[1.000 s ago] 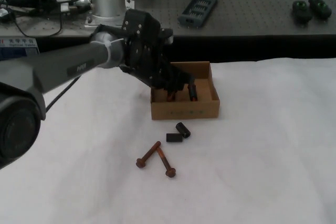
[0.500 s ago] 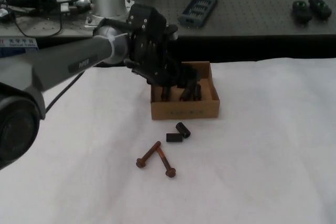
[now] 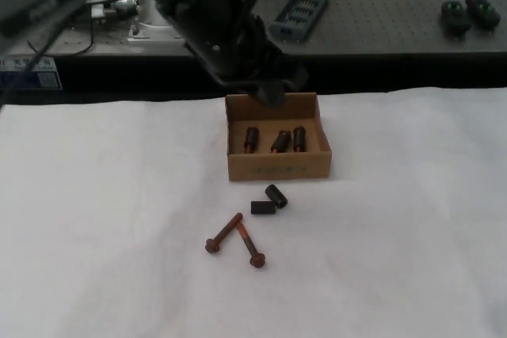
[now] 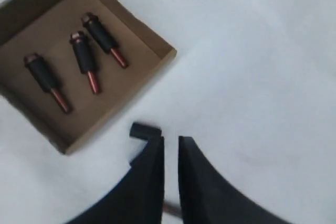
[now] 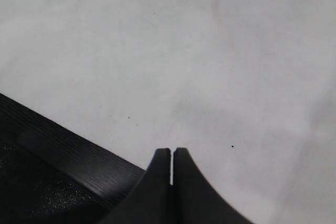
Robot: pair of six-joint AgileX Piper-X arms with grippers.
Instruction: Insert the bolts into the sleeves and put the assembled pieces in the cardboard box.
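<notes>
My left hand (image 4: 170, 142) hangs over the far wall of the cardboard box (image 3: 277, 168), fingers barely parted, empty; my right hand (image 5: 171, 151) is closed.

Matt cardboard box (image 3: 277, 165), rusty metal bolts (image 3: 234, 240), white cloth (image 3: 396, 235)

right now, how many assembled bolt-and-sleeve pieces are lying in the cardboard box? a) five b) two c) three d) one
c: the cardboard box holds three assembled pieces lying side by side on its floor, each a dark sleeve with a bolt through it.
</notes>
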